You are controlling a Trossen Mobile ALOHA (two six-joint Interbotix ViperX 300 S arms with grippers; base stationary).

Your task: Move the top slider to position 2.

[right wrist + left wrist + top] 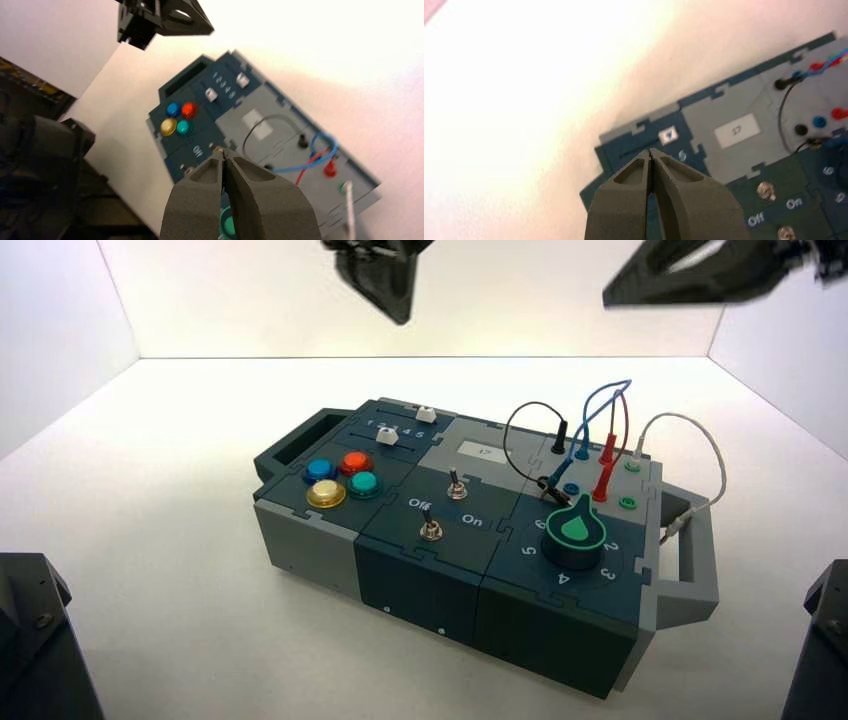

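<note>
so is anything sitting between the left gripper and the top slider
Nothing visible does. The left gripper hangs in the air above and behind the box, and only open space lies between it and the top slider. The wires are over at the box's right end.

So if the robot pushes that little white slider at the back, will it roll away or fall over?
Probably not. The top slider sits in a thin straight slot on the box, so it likely just glides along it. It looks like small hard plastic, so a shut gripper tip could slip off. The left gripper is above it, not touching.
</note>
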